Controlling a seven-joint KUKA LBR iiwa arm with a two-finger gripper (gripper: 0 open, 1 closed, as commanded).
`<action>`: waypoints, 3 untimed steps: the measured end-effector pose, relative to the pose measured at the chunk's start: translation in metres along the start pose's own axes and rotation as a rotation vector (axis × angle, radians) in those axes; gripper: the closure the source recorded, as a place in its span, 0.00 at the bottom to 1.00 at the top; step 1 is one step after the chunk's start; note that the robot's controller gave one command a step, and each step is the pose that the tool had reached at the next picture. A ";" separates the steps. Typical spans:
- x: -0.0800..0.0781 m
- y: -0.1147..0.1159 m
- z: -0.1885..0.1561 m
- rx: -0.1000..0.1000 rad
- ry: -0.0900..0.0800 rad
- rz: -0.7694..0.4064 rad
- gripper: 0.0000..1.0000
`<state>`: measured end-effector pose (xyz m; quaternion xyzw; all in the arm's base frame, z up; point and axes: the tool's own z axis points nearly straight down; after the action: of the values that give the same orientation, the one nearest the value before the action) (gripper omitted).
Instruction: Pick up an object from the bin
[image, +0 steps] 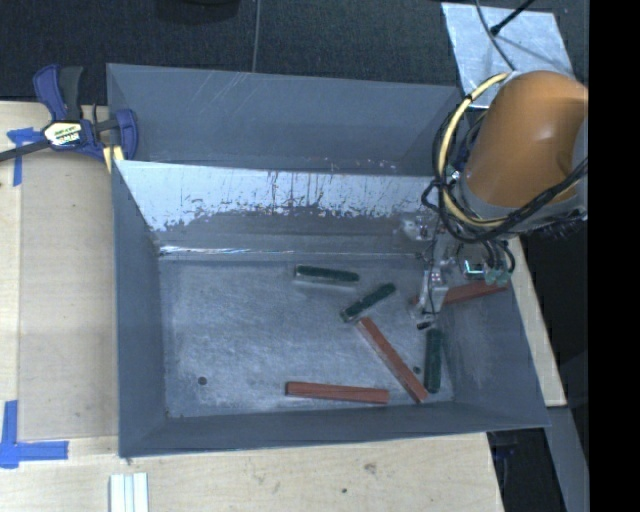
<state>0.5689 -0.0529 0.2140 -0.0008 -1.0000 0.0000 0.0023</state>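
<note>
The arm comes in from the right side of the bin (230, 330). Its rounded orange cover (525, 130) hangs over the bin's far right corner, with yellow and black cables (452, 160) looped round the cover's left edge. Below the cover the gripper (431, 300) is down in the bin, near the right wall and just above the floor. From where I look I cannot tell whether it is open or closed, or whether it has hold of anything. The nearest thing to it is a short reddish stick (472, 293). It lies almost level just to the gripper's right, with its left end meeting the gripper's tip and its other end against the sloping right wall. I cannot make out whether that end is clamped or only touching. Just below the gripper, toward the near wall, an upright green stick (433, 362) lies lengthways, its top end close under the tip. Beside it on the left is a slanting reddish stick (392, 360). This one runs from left of and a little below the gripper down to the near right corner, where its lower end comes up against the foot of the upright green stick. Further left along the near wall a flat reddish stick (337, 392) lies level, well apart from the gripper. Level with the gripper and a little to its left a tilted green stick (368, 302) rests with its right end higher. Beyond that, toward the back wall, lies another green stick (326, 274), almost level.
</note>
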 end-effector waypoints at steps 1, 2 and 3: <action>-0.058 -0.013 0.148 -0.001 -0.001 -0.097 0.00; -0.056 -0.032 0.144 0.000 -0.003 -0.100 0.00; -0.056 -0.032 0.143 0.001 -0.006 -0.101 1.00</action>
<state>0.6246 -0.0850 0.0704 0.0498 -0.9988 0.0002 -0.0006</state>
